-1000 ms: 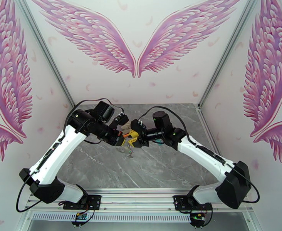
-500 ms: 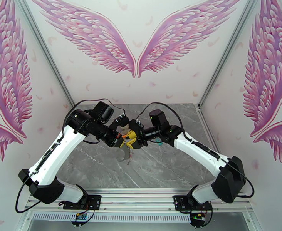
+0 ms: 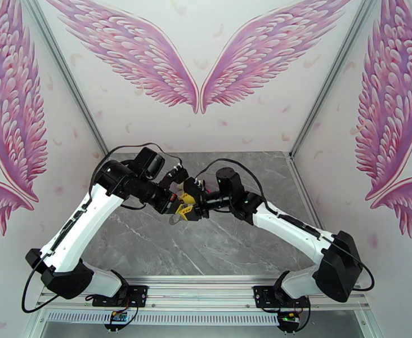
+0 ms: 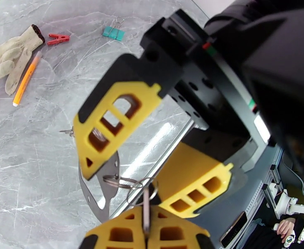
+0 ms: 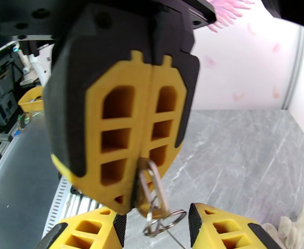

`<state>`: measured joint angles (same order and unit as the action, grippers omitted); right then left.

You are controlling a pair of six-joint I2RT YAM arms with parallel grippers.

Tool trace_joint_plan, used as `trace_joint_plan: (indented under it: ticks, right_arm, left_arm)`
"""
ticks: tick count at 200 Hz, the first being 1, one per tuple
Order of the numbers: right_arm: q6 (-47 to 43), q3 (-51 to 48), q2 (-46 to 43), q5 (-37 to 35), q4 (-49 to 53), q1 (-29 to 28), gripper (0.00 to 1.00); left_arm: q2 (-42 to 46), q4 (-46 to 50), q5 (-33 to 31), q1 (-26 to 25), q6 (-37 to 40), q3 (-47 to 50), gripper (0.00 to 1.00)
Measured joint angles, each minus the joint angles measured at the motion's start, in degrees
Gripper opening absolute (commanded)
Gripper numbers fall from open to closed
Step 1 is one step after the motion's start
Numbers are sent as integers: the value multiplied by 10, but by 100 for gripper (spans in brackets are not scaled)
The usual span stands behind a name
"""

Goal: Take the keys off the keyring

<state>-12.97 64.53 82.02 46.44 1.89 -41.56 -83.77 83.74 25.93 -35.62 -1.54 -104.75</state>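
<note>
Moved: white and black right arm (image 3: 290,223) has swung in closer to the white and black left arm (image 3: 88,221), and the dark loop now hangs tucked higher under the two claws.
Table: grey marble table (image 3: 234,249) lies under both claws.
Left claw: yellow and black left claw (image 5: 136,185) is squeezed tight together on a thin silver bit, which looks like one of the keys.
Right claw: yellow and black right claw (image 5: 154,224) has its fingers apart, one on each side of the rings, and grips nothing. I cannot tell if one tip touches the loop.
Keyring: dark grey flat oval metal keyring (image 4: 111,166) hangs in the air just beside the left claw, off the table.
Keys: tiny silver metal keys (image 5: 150,183) sit pinched at the left claw's tip.
Rings: thin silver wire rings (image 5: 166,218) join the keys to the loop.
Feel: the loop is likely light, hard, stiff and a bit slippery, and it can swing.
Where to hold: pinching the loop's flat sides looks best, so the other claw can pull the keys away.
</note>
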Motion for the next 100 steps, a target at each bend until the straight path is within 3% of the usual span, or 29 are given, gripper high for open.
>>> trace_joint_plan:
  ticks: [44,100]
  right_arm:
    - [30,-41,-28,-86,-49,-2,40]
    - [38,-64,-56,-113,-69,-2,32]
  left_arm:
    - [0,-2,2,1,-6,0,0]
    - [0,-1,1,4,-15,-5,0]
